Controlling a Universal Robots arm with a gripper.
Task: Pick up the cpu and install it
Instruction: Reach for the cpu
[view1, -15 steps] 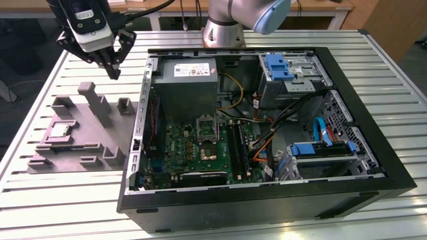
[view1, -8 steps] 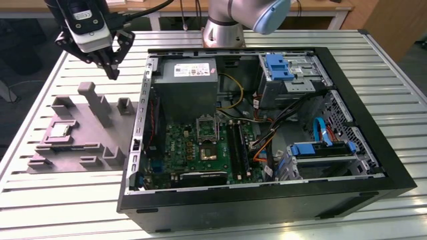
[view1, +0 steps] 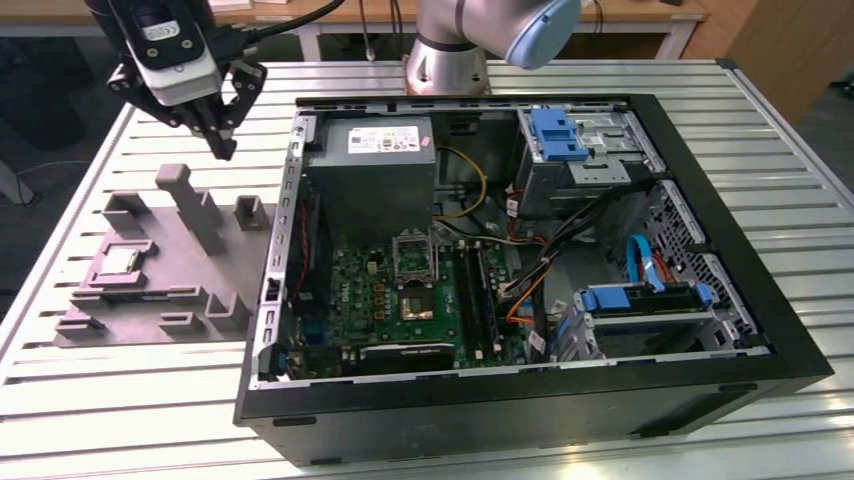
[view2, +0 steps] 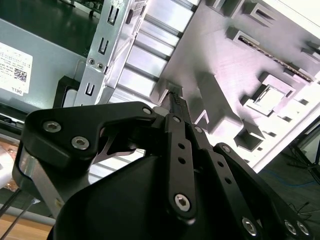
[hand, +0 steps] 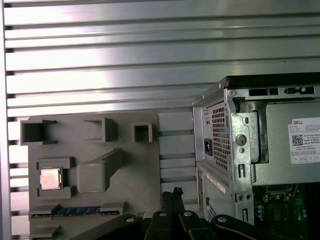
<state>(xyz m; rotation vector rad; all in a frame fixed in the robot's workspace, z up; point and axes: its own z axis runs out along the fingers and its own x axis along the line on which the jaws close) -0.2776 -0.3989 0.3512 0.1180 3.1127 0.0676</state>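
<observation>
Gripper (view1: 223, 150) closed and empty beside the fixture plate (view1: 160, 278).
Fingertips meet with nothing between them, above the plate edge facing the computer case (view1: 534, 400). The cpu (view1: 123, 262) lies flat in a square plate recess, well apart from them.

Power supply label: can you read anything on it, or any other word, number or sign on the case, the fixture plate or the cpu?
On the power supply, the white label, in both wrist views: a brand mark and a square code; the fine print is too small to read.
The same label in the exterior view: blurred, unreadable.
On the fixture plate and the cpu: no readable print.
</observation>
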